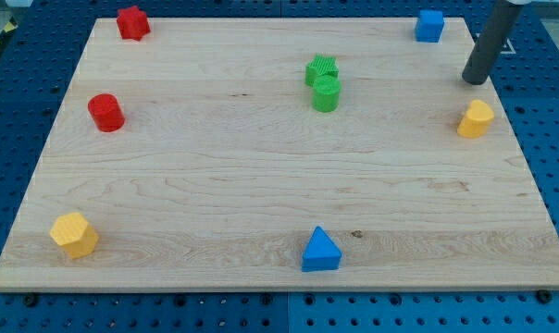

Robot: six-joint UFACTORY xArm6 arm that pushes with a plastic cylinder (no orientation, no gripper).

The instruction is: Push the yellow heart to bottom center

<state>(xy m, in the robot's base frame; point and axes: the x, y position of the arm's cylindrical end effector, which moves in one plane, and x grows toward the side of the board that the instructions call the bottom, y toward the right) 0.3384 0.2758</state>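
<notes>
The yellow heart [476, 118] sits near the right edge of the wooden board [215, 185], about mid-height in the view. My tip [474, 81] rests at the upper right of the board, a short gap above the yellow heart, not touching it. The rod rises from there up and to the right, out of the view's top. The blue triangle [321, 250] lies at the bottom centre of the board.
A yellow hexagon [74, 233] sits at the bottom left. A red cylinder [105, 112] is at the left and a red star [131, 22] at the top left. A green star [322, 68] touches a green cylinder [326, 93] above centre. A blue cube [429, 26] is at the top right.
</notes>
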